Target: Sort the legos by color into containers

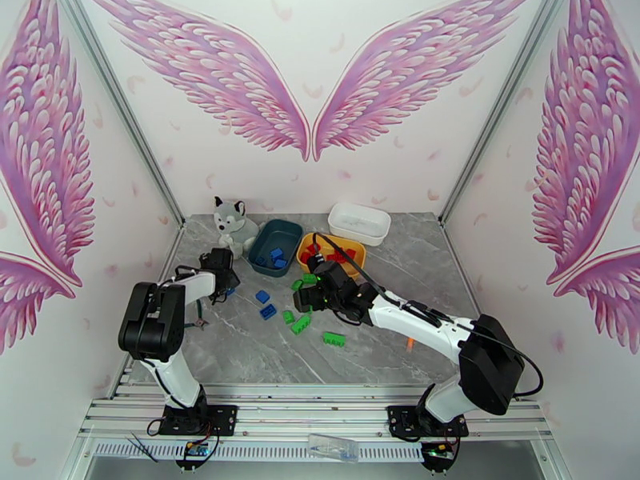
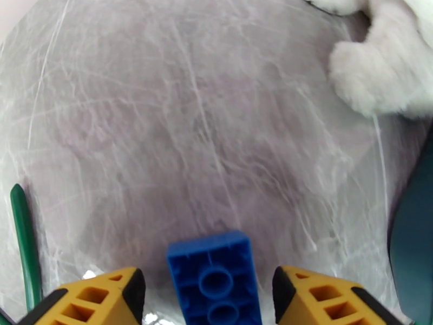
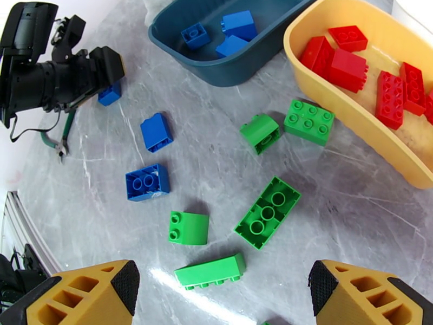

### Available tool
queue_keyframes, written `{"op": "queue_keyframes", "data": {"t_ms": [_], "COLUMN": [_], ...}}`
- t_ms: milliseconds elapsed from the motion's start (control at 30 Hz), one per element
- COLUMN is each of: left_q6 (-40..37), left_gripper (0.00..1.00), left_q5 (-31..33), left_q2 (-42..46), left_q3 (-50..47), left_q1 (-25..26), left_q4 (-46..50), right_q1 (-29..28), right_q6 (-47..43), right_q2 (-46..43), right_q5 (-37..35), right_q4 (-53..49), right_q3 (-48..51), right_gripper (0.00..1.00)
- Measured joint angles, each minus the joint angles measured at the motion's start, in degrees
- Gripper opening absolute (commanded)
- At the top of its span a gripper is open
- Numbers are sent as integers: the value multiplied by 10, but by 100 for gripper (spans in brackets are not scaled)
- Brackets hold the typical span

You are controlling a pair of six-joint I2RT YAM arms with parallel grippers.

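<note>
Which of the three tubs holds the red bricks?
The yellow tub. Its red contents set it apart: the dark teal tub holds blue bricks, and the white tub looks empty.

Marble table [image 1: 416, 346] w/ husky [image 1: 234, 224], teal tub [image 1: 276, 224], yellow tub [image 1: 358, 254], white tub [image 1: 359, 223], blue legos [image 1: 262, 296] & green legos [image 1: 334, 339]

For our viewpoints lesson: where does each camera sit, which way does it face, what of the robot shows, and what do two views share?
Top external: above and behind the bases, looking down on the table; both arms, left gripper and right gripper.
Left wrist: on the left arm, facing down at the table; yellow fingers flank a blue brick.
Right wrist: on the right arm, facing down over green bricks; its fingers show.
Shared: both wrist views catch the teal tub.
</note>
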State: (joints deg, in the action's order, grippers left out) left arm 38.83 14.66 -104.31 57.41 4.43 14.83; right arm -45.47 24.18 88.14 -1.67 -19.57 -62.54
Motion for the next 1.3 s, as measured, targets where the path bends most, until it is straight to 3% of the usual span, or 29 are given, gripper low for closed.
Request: {"op": "queue_keyframes", "data": {"t_ms": [300,567,800,1133,1233,1300], "left_q6": [-5,-12,-53,-99,-108,-111], "left_gripper": [31,22,21,23,29,43], "left_q5": [-6,-35,-76,-131,-140,-148], "left_q2": [-16,3,57,25,-3,-21], "left_q3": [22,21,25,131,171,192], "left_q1": [1,28,92,104,104,105], "left_q4": [11,10,-14,-20,-19,-18], "right_q1": [0,0,0,0,0,0], "right_q6": [0,0,0,0,0,0], "right_q2": [0,0,0,8,10,10], "right_q5": [0,0,0,0,0,-1], "right_q4": [0,1,1,1,1,1], "right_q3": [0,0,0,0,0,0], "right_gripper": [89,89,89,88,88,88]}}
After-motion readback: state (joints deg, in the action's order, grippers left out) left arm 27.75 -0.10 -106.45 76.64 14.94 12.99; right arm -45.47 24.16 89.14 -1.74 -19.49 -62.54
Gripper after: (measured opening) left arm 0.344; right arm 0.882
